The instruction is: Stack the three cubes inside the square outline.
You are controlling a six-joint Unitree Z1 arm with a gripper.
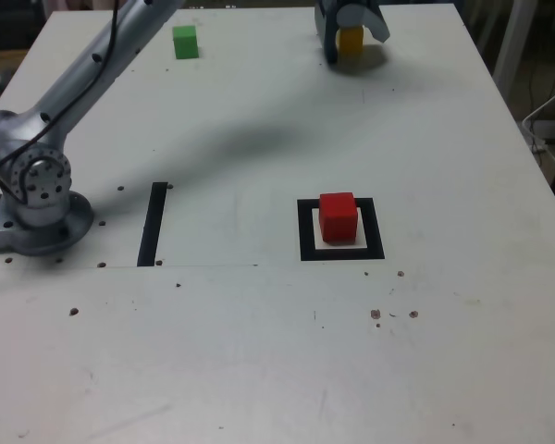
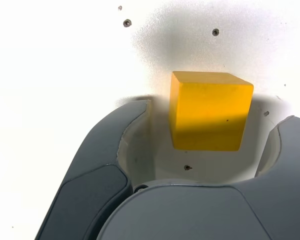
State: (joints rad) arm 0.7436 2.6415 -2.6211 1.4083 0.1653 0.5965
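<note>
At the far edge of the table in the exterior view, the yellow cube (image 1: 351,42) rests on the surface with my gripper (image 1: 351,33) lowered around it. In the wrist view the yellow cube (image 2: 210,111) sits between the dark grey fingers (image 2: 135,125), with a gap on each side, so the gripper (image 2: 217,112) is open and straddling it. The red cube (image 1: 338,216) stands inside the square outline (image 1: 306,231) near the table's middle. The green cube (image 1: 185,42) lies alone toward the exterior view's far left.
A straight black strip (image 1: 153,224) lies on the table beside the arm's base (image 1: 37,199) at the exterior view's left. The silver arm link (image 1: 92,65) stretches over the far left area. Small screw holes dot the white table (image 1: 259,351).
</note>
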